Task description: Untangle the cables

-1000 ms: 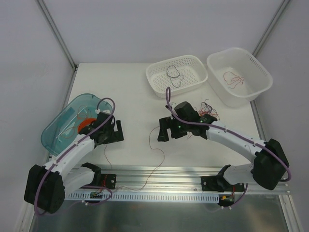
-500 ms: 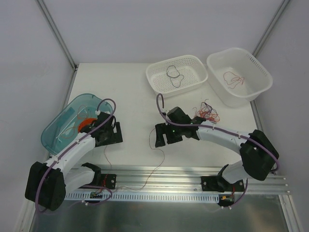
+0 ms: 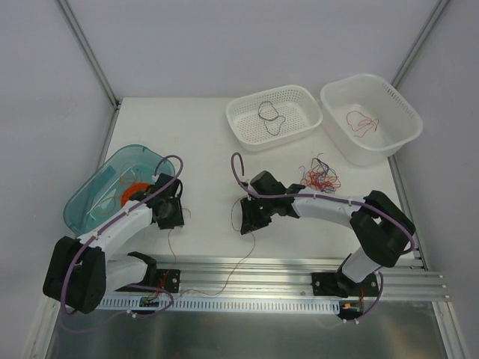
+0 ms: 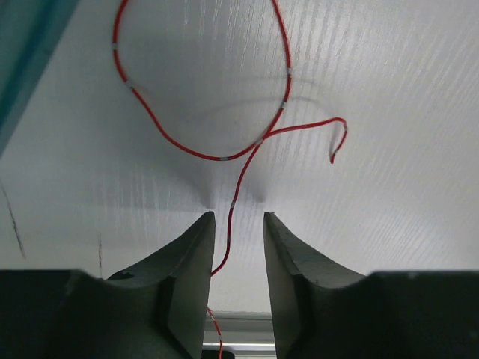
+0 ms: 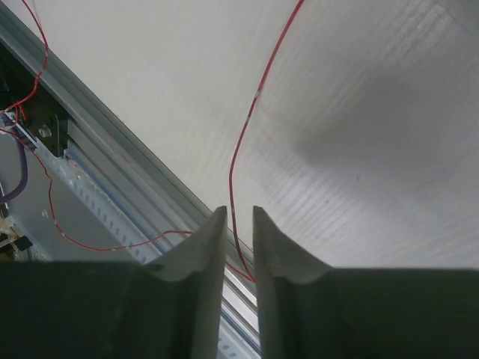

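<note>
One long red cable (image 3: 241,258) lies on the white table, dips over the front rail and rises again between both arms. My left gripper (image 3: 171,213) points down at the table, and the red cable (image 4: 224,158) loops ahead of it. In the left wrist view the strand runs down between that gripper's (image 4: 238,215) narrowed jaws, and a gap shows on each side of it. My right gripper (image 3: 247,217) also straddles the red cable (image 5: 251,120). In the right wrist view its (image 5: 239,209) jaws stand close together but apart. A tangle of red and dark cables (image 3: 320,176) lies behind the right arm.
A perforated white basket (image 3: 266,93) at the back holds a dark cable (image 3: 269,114). The white tub (image 3: 352,81) next to it holds a red cable (image 3: 364,123). A teal bin (image 3: 82,202) with an orange coil (image 3: 131,192) sits left. A metal rail (image 3: 284,267) borders the front edge.
Both grippers' jaws have narrowed from wide open around the red cable. The right arm has swung left and lowered toward the table's front; the left gripper has dropped slightly toward the strand.
</note>
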Tool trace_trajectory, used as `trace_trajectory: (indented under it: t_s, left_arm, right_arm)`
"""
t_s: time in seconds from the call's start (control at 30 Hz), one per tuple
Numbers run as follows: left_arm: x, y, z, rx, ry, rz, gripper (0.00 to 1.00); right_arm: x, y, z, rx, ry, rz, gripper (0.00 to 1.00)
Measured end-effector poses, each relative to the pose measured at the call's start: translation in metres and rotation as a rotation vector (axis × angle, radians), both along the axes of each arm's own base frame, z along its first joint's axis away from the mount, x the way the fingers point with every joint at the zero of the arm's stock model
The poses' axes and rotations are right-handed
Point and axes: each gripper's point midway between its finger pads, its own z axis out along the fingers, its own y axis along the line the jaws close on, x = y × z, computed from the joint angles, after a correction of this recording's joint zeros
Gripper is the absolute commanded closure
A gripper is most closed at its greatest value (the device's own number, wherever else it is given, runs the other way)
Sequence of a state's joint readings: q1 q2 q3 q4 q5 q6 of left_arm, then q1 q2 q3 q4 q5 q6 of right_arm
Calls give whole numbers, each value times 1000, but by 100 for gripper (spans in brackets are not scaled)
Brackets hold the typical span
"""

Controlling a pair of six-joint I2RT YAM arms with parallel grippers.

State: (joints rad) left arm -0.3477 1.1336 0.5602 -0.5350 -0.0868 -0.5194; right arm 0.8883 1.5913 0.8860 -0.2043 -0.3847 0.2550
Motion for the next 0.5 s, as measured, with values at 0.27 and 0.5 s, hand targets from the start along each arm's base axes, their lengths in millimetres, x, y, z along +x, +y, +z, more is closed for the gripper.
trace_trajectory:
  t_s: [0.27,0.5]
  left_arm:
    - [-4,-14,0,-64,19,-24,100]
    - [10,-56,39,-248,-93,-122,100]
  right_arm:
    - [-2,10,2,48,21,16,99]
    - [9,20,18,113,29,-61,99]
